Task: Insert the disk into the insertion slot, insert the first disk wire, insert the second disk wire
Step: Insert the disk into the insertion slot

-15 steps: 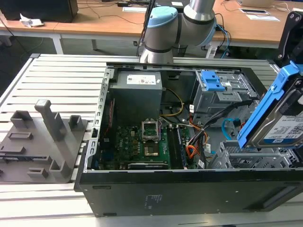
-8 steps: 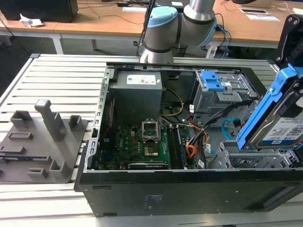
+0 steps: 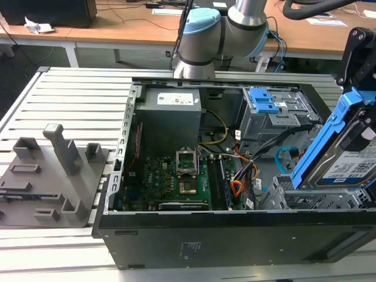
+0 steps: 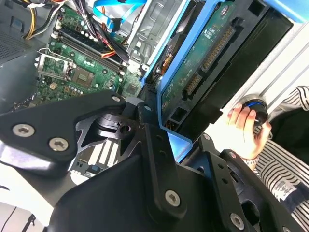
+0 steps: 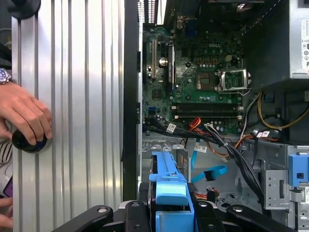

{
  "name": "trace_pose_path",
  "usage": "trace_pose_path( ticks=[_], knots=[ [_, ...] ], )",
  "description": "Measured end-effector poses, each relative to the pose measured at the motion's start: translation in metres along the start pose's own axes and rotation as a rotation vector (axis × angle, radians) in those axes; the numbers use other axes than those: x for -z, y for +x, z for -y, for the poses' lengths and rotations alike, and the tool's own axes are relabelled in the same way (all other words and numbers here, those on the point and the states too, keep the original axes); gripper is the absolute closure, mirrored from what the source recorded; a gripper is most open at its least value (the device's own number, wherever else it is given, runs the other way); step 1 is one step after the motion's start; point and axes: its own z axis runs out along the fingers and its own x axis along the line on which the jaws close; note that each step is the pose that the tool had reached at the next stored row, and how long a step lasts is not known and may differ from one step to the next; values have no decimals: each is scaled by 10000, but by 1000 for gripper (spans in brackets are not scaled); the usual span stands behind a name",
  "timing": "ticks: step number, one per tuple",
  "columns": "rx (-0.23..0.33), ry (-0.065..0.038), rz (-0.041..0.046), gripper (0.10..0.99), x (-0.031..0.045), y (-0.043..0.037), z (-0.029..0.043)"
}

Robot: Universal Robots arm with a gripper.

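Note:
My gripper (image 3: 358,108) is shut on the disk (image 3: 343,158), a silver drive with a white label in a bright blue carrier. I hold it tilted steeply at the exterior view's right, above the open computer case. Just under it sits the insertion slot (image 3: 294,198), a low grey perforated cage. In the second wrist view the disk (image 4: 203,63) shows its green circuit side between my black fingers (image 4: 152,140). The second disk wire (image 3: 282,157) loops light blue beside the cage and appears in both wrist views (image 4: 116,9) (image 5: 212,171). I cannot tell which wire is the first disk wire.
A taller grey bay with blue tabs (image 3: 264,106) stands behind the cage. An orange-and-black wire bundle (image 3: 238,185) lies by the motherboard (image 3: 176,182). A grey fixture (image 3: 53,170) rests on the slatted table. A person's hand (image 5: 24,116) holds a black knob beside the case.

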Motion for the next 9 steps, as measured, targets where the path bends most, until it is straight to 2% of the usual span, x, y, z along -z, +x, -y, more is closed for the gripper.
trace_pose_path(
  ticks=[5,9],
  knots=[
    [0,0,2,718,-33,-9,1],
    [0,0,-2,718,-33,-126,-1]
  ],
)
